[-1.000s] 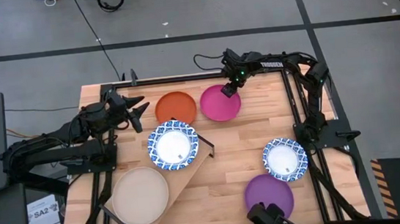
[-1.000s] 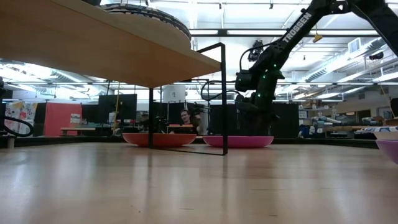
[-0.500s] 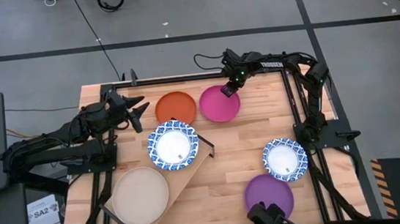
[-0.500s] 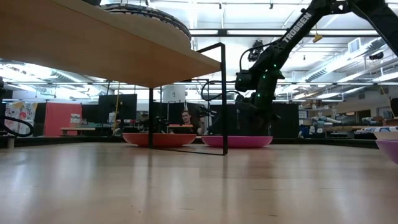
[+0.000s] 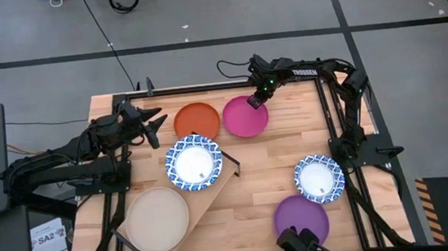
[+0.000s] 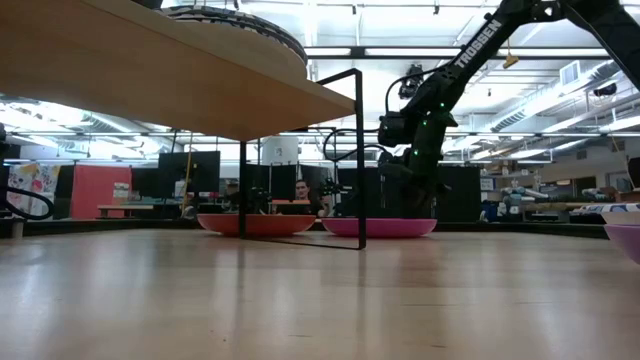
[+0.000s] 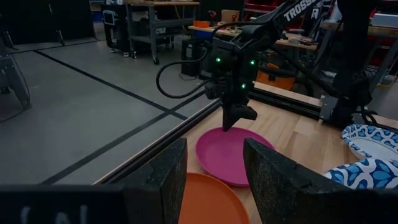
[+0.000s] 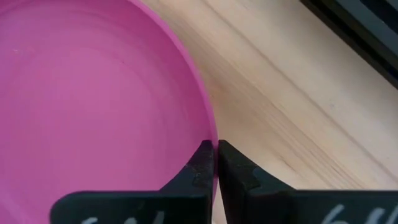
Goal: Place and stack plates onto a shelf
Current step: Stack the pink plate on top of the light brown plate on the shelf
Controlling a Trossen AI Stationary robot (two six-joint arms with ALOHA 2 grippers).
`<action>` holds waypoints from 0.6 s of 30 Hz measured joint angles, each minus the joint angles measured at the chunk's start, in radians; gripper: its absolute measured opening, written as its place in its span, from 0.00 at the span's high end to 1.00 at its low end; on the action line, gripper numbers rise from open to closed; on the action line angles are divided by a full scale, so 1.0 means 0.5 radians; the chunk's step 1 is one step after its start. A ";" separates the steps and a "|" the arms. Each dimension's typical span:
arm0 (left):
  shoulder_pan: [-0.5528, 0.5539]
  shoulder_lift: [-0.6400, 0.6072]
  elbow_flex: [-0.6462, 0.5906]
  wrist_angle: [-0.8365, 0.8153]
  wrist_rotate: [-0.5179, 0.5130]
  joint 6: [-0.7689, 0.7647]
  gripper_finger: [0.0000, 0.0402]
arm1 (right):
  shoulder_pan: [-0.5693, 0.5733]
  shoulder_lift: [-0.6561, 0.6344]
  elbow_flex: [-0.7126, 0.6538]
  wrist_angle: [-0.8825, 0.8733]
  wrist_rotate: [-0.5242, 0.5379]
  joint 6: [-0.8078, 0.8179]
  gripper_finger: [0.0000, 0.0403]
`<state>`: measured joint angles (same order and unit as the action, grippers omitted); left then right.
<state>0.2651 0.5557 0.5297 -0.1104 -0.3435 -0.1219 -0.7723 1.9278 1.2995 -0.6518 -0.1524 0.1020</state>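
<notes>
The magenta plate (image 5: 245,117) lies on the table near its far edge, beside the orange plate (image 5: 197,121). My right gripper (image 8: 216,149) stands over the magenta plate's far right rim, shut on it. My left gripper (image 5: 154,121) hovers open at the table's left, its fingers (image 7: 165,180) pointing toward the orange plate and touching nothing. The shelf (image 5: 214,196) carries a blue-and-white plate (image 5: 194,162) and a beige plate (image 5: 157,220). My right gripper pinches the magenta plate's rim (image 8: 210,127) at its far right side, one finger inside the rim and one outside. The fingers come steeply from above, pointing down. The plate lies flat with its bottom on the table (image 6: 380,228).
A second blue-and-white plate (image 5: 319,177) and a purple plate (image 5: 301,219) lie at the table's near right. The shelf's black legs (image 6: 360,160) stand in front of the far plates. Bare wood (image 5: 276,157) lies between shelf and right-hand plates.
My right gripper has shut on the magenta plate's rim while staying in place. The plate has stayed flat on the table.
</notes>
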 joint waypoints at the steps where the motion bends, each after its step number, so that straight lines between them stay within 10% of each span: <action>1: 0.000 0.000 0.000 0.000 0.000 0.000 0.59 | 0.000 0.000 0.000 0.000 0.000 0.000 0.96; 18: 0.000 0.000 0.000 0.000 0.000 0.004 0.59 | 0.000 0.000 0.100 -0.035 0.003 0.023 0.97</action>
<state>0.2649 0.5557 0.5297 -0.1103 -0.3435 -0.1200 -0.7723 1.9278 1.3494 -0.6693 -0.1510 0.1135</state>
